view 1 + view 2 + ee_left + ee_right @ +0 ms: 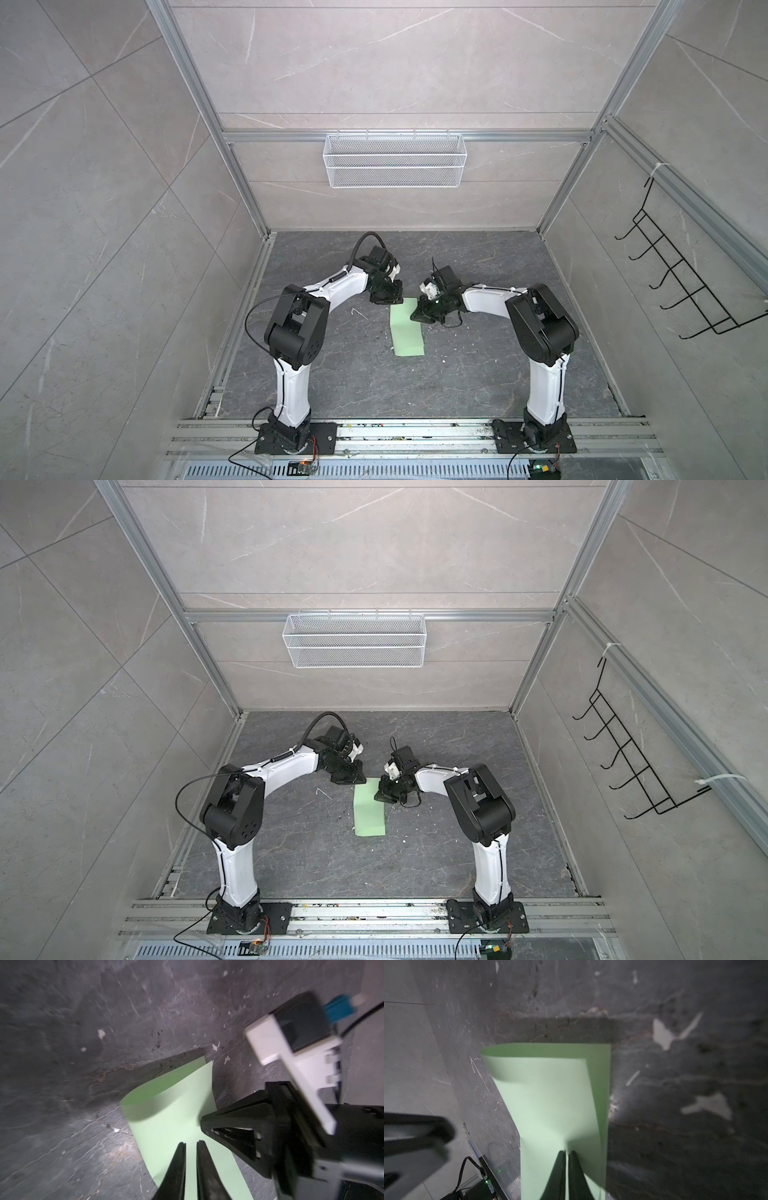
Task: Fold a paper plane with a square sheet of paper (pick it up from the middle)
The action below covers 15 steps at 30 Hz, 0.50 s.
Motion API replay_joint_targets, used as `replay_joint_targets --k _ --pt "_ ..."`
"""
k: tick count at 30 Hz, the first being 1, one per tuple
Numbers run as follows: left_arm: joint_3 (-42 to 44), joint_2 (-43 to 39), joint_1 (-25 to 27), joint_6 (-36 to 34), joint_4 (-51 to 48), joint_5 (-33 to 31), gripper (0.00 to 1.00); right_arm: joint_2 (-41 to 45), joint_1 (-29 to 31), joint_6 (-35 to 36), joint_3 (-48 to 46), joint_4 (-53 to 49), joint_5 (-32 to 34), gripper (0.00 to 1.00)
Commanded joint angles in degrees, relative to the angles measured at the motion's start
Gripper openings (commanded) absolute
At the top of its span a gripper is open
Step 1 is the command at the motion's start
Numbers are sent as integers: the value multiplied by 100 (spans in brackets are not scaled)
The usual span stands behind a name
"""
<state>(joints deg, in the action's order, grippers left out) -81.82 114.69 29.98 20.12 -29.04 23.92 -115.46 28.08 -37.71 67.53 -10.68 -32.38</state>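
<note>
Starting at the left in both top views, the left arm (291, 386), smooth white shell over blocky black joints, bends in toward the middle of the dark, veined, stone-like tabletop (478, 374). The left gripper (388, 300) (351, 780) sits low at the far left corner of the square sheet of paper (407, 332) (370, 814). In the left wrist view its two tapered black fingers (180, 1159) stand close together with a narrow slit between them and green showing through. The picture is blurred, so I cannot tell whether they are pinching anything.

The sheet is thin, matte and pale green. It lies mid-table, doubled over on itself into a tall rectangle. In the wrist views the fold is a soft rounded curl, not a pressed crease (172, 1109) (554, 1101), and the upper layer bows up off the lower one. Small white flecks dot the scuffed stone around it.

Above, on the back wall, hangs a white wire-mesh basket (395, 160), long and boxy.

The right gripper (417, 316) (380, 798) (566, 1152) meets the paper's far right edge. Its pointed fingers are pressed together on the upper layer, and shallow wrinkles fan out from the tips. The right arm (544, 395) behind it has the same white shell and black joints. At the far right, a thin black wire hook rack (681, 270) hangs on the side wall.
</note>
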Motion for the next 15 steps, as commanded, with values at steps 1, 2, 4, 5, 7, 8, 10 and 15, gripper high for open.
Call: replay_joint_targets --k 1,2,4,5,7,8,10,15 --pt "209 138 -152 -74 433 518 12 -434 -21 98 -173 -796 798 11" --pt "284 149 -187 -94 541 621 12 -442 -15 98 -175 -804 798 11" --pt "479 177 -293 -131 774 781 12 -451 -20 95 -178 -804 795 11" --pt "574 191 -353 -125 884 875 12 -451 -19 94 -173 -816 800 11" --pt "807 212 -471 -93 1167 1043 12 -451 -19 93 -172 -828 799 11" --pt "910 223 -513 -40 1314 1134 12 -451 -21 90 -173 -846 807 11" --pt "1065 250 -576 -68 1456 1197 13 -449 -17 80 -174 -872 821 11" --pt "1287 392 -790 -263 1448 1069 15 -477 -17 44 -166 -990 917 11"
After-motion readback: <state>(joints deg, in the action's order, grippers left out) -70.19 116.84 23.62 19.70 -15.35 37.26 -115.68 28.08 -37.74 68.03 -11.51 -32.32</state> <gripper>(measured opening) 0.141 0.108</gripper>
